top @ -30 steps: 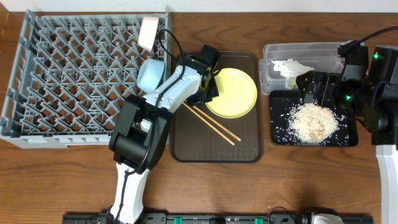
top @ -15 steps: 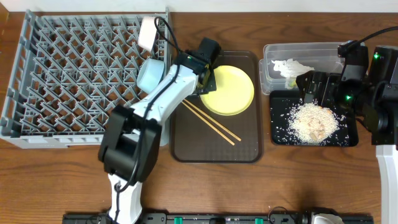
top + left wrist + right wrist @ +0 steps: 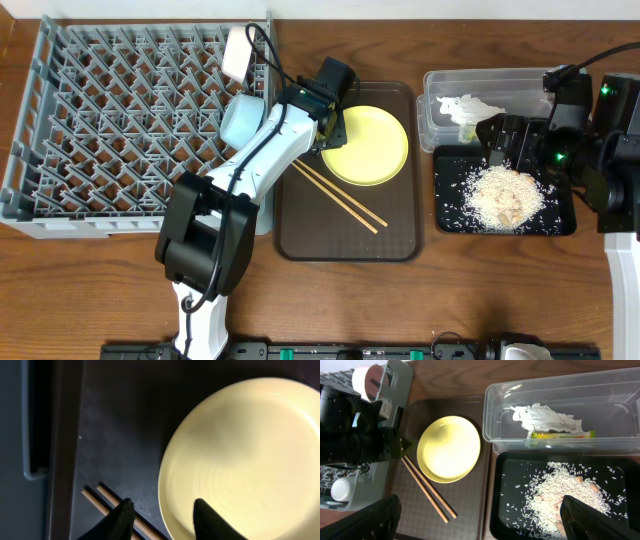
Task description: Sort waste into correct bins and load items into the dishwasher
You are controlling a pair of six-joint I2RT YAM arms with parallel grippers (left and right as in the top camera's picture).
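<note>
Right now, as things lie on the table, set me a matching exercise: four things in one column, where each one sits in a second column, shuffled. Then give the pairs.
Things:
1. yellow plate
2. crumpled napkin
3. rice crumbs
4. light blue bowl

Places:
A. in the black tray
B. in the grey dish rack
C. on the brown serving tray
D. in the clear tub

Pairs: 1-C, 2-D, 3-A, 4-B.

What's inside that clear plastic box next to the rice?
The clear tub holds a crumpled white napkin and a green-yellow wrapper touching its lower edge. Anything under the napkin is hidden.
</note>
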